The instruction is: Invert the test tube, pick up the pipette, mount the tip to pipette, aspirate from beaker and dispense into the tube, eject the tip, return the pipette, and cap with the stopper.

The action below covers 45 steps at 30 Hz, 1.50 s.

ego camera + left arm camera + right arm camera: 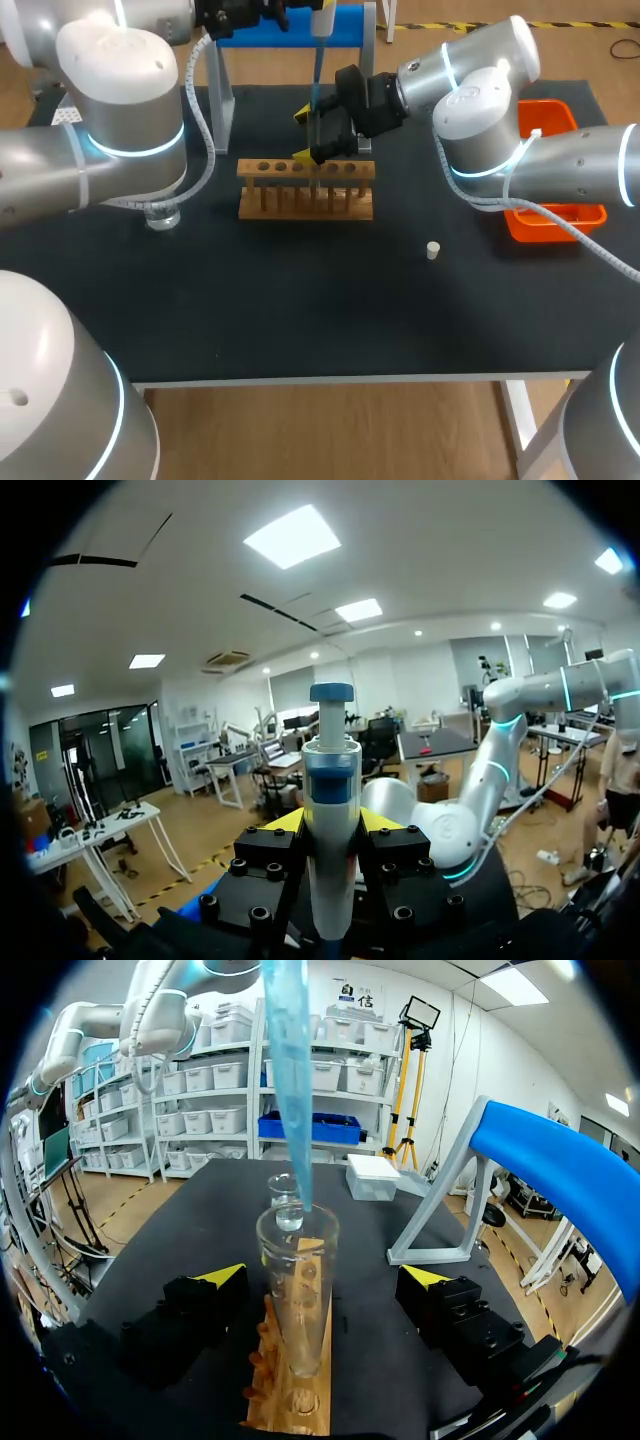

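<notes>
Clamped in left gripper [330,821], pipette [330,770] hangs with blue tip [290,1080] at mouth of test tube [296,1300]; tube upright in wooden rack [300,1405], between right gripper [323,1277] fingers, spread apart, not touching it; stopper [432,250] loose on table [300,320]

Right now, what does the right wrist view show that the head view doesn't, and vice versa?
Right wrist only: the translucent blue pipette tip ending at the mouth of the clear glass test tube, the right gripper with fingers apart on either side, off the glass. Head only: the small white stopper lying on the black table, and the orange tray. Both: the wooden tube rack.
</notes>
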{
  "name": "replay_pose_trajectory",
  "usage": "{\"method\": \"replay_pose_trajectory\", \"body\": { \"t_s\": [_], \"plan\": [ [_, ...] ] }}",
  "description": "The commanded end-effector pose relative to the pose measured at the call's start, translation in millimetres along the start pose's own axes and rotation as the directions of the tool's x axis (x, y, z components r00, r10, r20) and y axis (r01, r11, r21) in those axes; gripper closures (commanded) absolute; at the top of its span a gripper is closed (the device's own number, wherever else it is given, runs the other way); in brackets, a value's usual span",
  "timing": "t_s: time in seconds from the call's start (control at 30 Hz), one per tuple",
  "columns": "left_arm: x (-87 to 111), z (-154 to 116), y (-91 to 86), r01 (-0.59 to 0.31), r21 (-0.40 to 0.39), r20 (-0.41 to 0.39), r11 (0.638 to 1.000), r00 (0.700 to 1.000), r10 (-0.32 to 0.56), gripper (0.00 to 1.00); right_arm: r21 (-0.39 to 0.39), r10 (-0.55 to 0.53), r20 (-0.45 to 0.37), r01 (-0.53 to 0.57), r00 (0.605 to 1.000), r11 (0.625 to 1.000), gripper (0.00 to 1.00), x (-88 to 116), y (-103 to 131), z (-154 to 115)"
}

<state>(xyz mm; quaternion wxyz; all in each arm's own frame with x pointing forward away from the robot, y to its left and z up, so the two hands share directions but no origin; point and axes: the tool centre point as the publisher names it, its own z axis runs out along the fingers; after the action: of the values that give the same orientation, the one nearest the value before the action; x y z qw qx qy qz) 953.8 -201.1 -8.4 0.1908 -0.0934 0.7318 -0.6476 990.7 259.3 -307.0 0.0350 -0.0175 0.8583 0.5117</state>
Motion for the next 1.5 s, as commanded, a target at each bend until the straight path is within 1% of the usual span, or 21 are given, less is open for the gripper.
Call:
{"method": "replay_pose_trajectory", "body": {
  "t_s": [0.03,0.27,0.33,0.47,0.5,0.53,0.67,0.73,0.83,0.97,1.13,1.3,1.5],
  "plan": [
    [3.8,-2,-6.4,-0.004,-0.007,0.006,1.000,1.000,0.004,1.00,0.002,0.001,-0.004,-0.001,1.000,1.000,0.00,-1,0,-1],
    [9.0,-11,-17.2,-0.034,-0.011,0.020,0.999,0.999,0.035,1.00,0.002,0.001,-0.004,-0.001,1.000,1.000,0.00,-1,0,-1],
    [8.0,-20,-18.3,-0.044,-0.015,0.034,0.999,0.998,0.044,1.00,0.002,0.001,-0.004,-0.001,1.000,1.000,0.00,-1,0,-1],
    [3.8,-49,-12.5,-0.043,-0.035,0.083,0.998,0.996,0.046,1.00,0.002,0.001,-0.004,-0.001,1.000,1.000,0.00,-1,0,-1],
    [3.4,-57,-10.2,-0.045,-0.040,0.096,0.998,0.994,0.049,1.00,0.002,0.001,-0.004,-0.001,1.000,1.000,0.00,-1,0,-1],
    [3.0,-69,-5.9,-0.040,-0.047,0.114,0.998,0.992,0.045,1.00,0.002,0.001,-0.004,-0.001,1.000,1.000,0.00,-1,0,-1],
    [6.9,-104,12.4,-0.019,-0.064,0.162,0.998,0.986,0.029,1.00,0.002,0.001,-0.004,-0.001,1.000,1.000,0.00,-1,0,-1],
    [11.8,-117,23.0,-0.006,-0.061,0.173,0.998,0.985,0.017,1.00,0.002,0.001,-0.004,-0.001,1.000,1.000,0.00,-1,0,-1],
    [17.8,-130,44.7,0.025,-0.052,0.175,0.998,0.984,-0.015,1.00,0.002,0.001,-0.004,-0.001,1.000,1.000,0.00,-1,0,-1],
    [35.5,-131,72.1,0.077,-0.049,0.148,0.996,0.987,-0.069,1.00,0.002,0.001,-0.004,-0.001,1.000,1.000,0.00,-1,0,-1],
    [57.8,-117,98.4,0.128,-0.031,0.097,0.991,0.987,-0.125,1.00,0.002,0.001,-0.004,-0.001,1.000,1.000,0.00,-1,0,-1],
    [79.2,-99,111.0,0.148,-0.009,0.034,0.989,0.988,-0.148,1.00,0.002,0.001,-0.004,-0.001,1.000,1.000,0.00,-1,0,-1],
    [96.2,-80,111.9,0.145,0.005,-0.027,0.989,0.989,-0.145,1.00,0.002,0.001,-0.004,-0.001,1.000,1.000,0.00,-1,0,-1]
  ]
}}
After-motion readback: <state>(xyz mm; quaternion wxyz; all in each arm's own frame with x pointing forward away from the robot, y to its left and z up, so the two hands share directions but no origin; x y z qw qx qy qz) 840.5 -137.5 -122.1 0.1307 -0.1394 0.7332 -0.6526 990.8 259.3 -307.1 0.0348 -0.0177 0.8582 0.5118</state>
